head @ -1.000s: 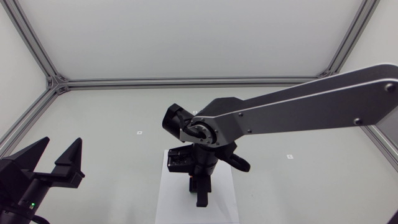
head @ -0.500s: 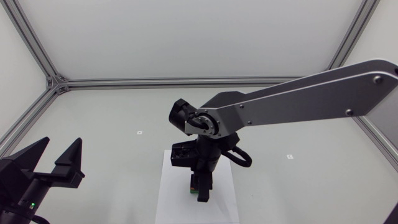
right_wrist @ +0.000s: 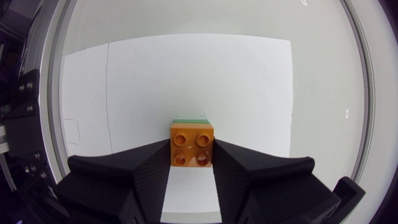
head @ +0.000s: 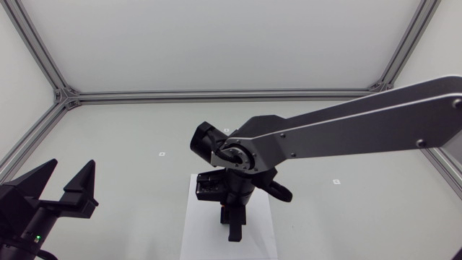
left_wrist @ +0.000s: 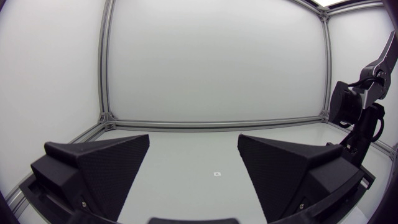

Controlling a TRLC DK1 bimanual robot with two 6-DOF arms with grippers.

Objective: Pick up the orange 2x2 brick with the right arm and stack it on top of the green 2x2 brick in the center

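While right gripper (right_wrist: 191,155) clamps it, orange brick (right_wrist: 191,142) sits studs-up.

Our right gripper (right_wrist: 192,163) holds the orange 2x2 brick (right_wrist: 192,145) between its two black fingers (right_wrist: 124,180), one pressed against each side, studs facing us. Just past the brick's far edge we see a thin strip of the green 2x2 brick (right_wrist: 189,118); we cannot tell whether the two touch. Both lie over a white sheet (right_wrist: 249,87) spread on the pale worktop (right_wrist: 320,62).
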